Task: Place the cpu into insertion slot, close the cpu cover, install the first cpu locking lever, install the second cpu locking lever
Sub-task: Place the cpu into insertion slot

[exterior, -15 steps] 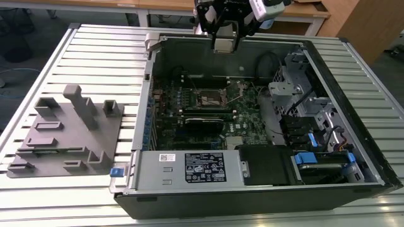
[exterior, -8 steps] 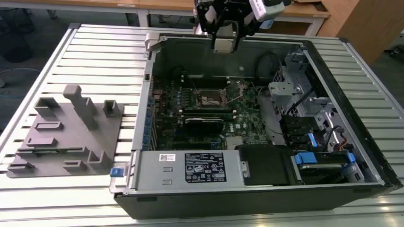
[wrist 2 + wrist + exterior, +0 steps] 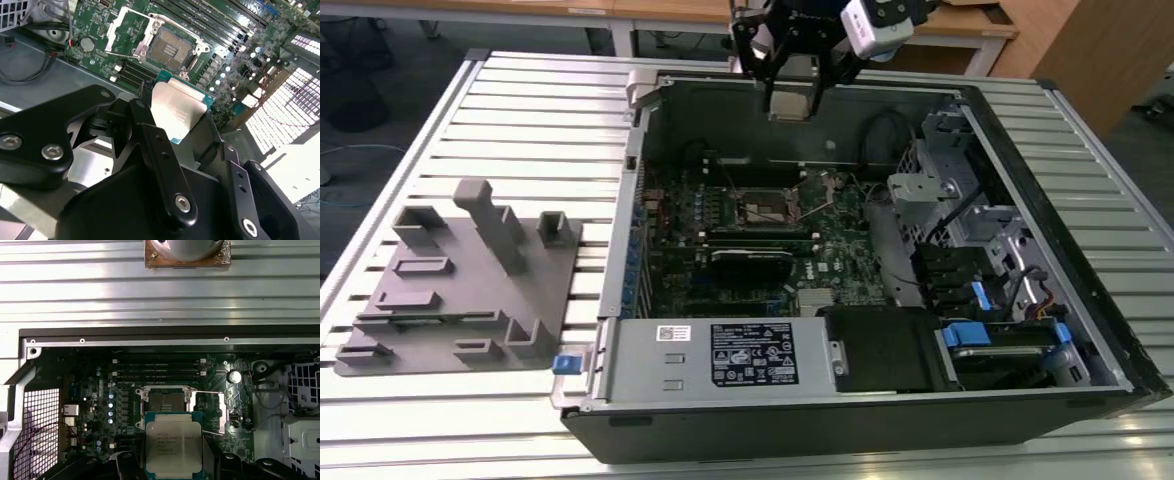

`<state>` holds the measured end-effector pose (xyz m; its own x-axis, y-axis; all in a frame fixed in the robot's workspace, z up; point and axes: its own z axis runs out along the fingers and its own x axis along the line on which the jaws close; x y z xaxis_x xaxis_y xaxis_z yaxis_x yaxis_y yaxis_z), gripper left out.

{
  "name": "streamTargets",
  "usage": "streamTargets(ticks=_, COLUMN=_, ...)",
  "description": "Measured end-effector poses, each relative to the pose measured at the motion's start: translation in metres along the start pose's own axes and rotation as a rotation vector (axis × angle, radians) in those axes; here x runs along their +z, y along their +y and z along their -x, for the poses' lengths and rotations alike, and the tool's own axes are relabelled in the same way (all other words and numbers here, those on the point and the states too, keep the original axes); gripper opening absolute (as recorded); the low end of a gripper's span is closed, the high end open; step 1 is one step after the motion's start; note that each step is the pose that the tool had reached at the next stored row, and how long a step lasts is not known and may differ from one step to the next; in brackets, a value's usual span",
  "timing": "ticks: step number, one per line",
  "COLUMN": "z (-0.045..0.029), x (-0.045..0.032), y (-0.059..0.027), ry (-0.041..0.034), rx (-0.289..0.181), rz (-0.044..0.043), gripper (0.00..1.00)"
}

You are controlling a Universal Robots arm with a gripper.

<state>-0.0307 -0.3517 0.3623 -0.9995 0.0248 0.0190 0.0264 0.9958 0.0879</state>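
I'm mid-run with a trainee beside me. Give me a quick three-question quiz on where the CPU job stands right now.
1. True or false: the cpu already sits in the insertion slot.
2. What does the pincer hold? A) the cpu B) a memory stick C) nothing
3. Fill in: the cpu cover is swung ____, leaving the slot's contacts bare.

Key
1. False: the cpu is held clear of the slot, which has nothing in it.
2. A
3. open
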Motion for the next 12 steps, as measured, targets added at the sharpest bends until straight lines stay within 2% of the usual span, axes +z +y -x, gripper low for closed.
streamTargets(ticks=8, z=-0.0024, x=0.0143, y=-0.0013, ry=-0.0001, rx=0.0, rz=-0.0004, gripper=0.54)
streamTargets(ticks=12, z=-0.0024, x=0.0146, y=-0.0014, ry=0.0, rx=0.0, rz=-0.0006, gripper=0.54)
